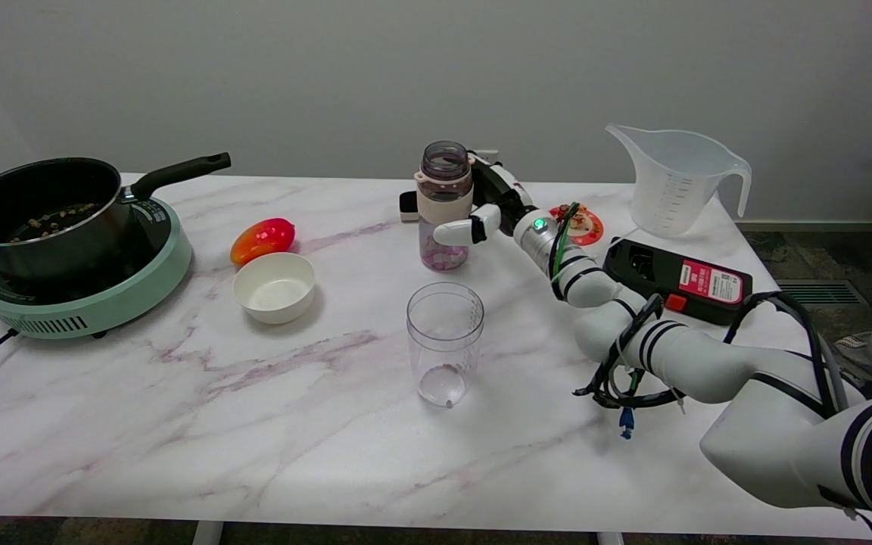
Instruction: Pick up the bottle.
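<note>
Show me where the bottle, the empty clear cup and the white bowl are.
bottle [444,198]: head view, on its pale band below the neck.
clear cup [444,344]: head view, on its front wall.
white bowl [275,304]: head view, on its near rim.

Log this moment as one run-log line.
step: grasp | right hand: open around bottle | bottle: upright, lift off table unclear | nearest: clear cup, in front, apart
</note>
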